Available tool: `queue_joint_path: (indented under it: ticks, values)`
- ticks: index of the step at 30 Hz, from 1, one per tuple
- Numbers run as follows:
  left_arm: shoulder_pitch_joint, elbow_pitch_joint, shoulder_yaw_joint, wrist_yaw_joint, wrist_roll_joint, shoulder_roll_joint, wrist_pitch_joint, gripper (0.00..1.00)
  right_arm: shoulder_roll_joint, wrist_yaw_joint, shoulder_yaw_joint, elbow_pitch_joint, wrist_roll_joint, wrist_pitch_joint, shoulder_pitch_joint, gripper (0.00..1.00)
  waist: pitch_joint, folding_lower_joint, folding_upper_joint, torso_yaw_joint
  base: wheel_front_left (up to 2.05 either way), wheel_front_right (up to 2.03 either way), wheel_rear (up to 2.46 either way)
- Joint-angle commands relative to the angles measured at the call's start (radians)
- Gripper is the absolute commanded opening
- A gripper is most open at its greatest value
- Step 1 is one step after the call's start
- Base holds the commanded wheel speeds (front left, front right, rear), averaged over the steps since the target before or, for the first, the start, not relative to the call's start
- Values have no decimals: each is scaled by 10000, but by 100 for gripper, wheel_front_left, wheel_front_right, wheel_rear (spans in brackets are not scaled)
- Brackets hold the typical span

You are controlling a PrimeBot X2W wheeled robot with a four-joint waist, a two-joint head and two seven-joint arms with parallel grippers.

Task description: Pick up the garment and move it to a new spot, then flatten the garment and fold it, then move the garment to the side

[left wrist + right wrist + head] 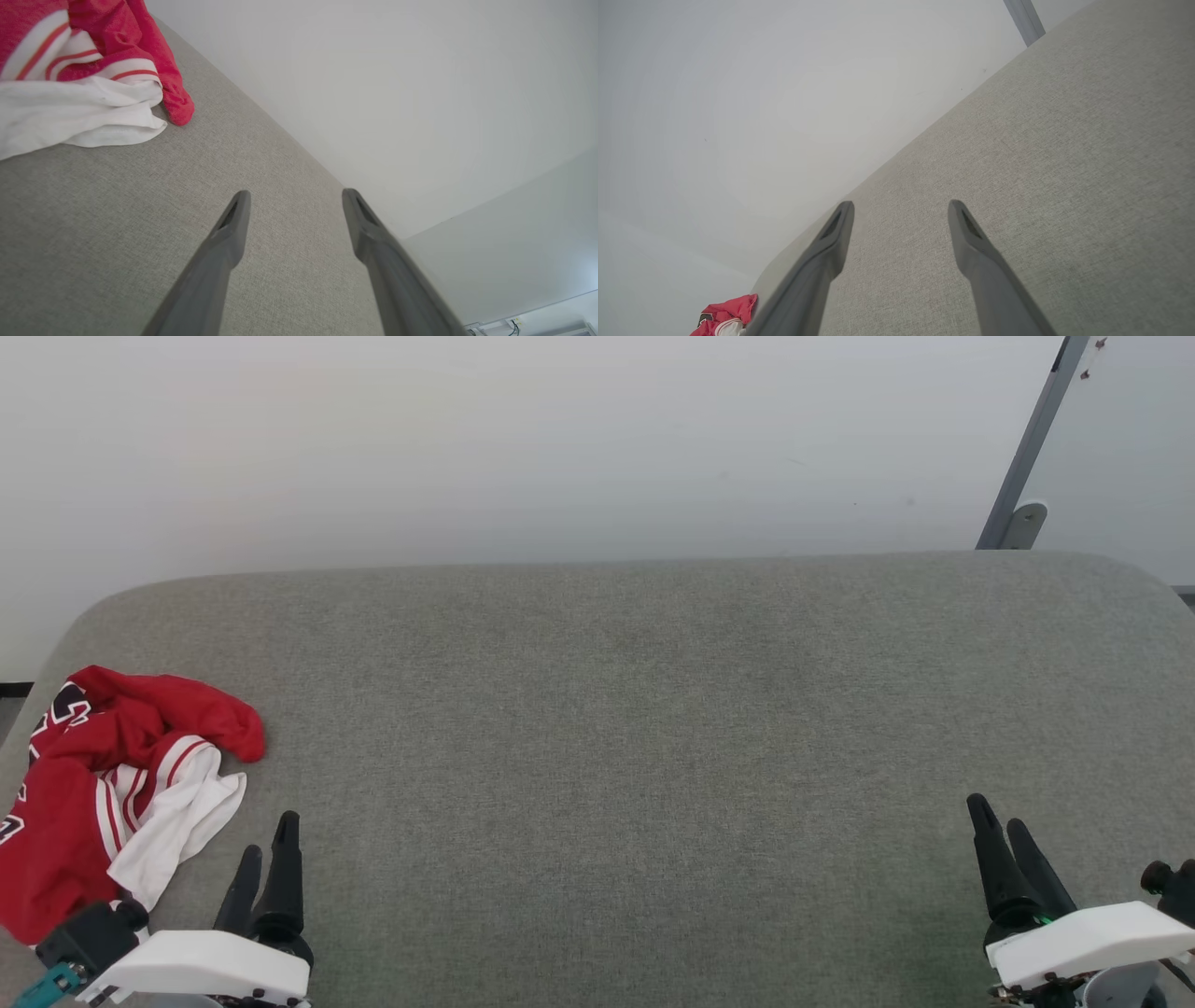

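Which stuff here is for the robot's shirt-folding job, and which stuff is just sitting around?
For the job:
- the garment, crumpled near the table's left edge
- the left gripper, open, close beside it
- the right gripper, open, far across the table

Just there:
- the grey table, only the work surface
- the metal post
- the white wall

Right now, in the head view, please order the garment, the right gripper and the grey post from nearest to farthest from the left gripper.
1. The garment: just left of the left gripper, at the table's left end.
2. The right gripper: across the table, near right.
3. The grey post: beyond the table's far right corner.
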Motion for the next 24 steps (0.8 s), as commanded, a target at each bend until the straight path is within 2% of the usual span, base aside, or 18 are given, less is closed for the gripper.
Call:
queue_joint_path:
  ticks: [1,24]
  values:
    - [-28,-106,20,-72,433,131,-127,100,-86,0,-6,-164,-351,-100,-42,100,-13,0,0,0,0,0,0]
    - [230,-30,295,-455,2930,123,-796,100,-94,0,7,-619,-2875,-495,322,100,-194,0,0,-39,0,0,0]
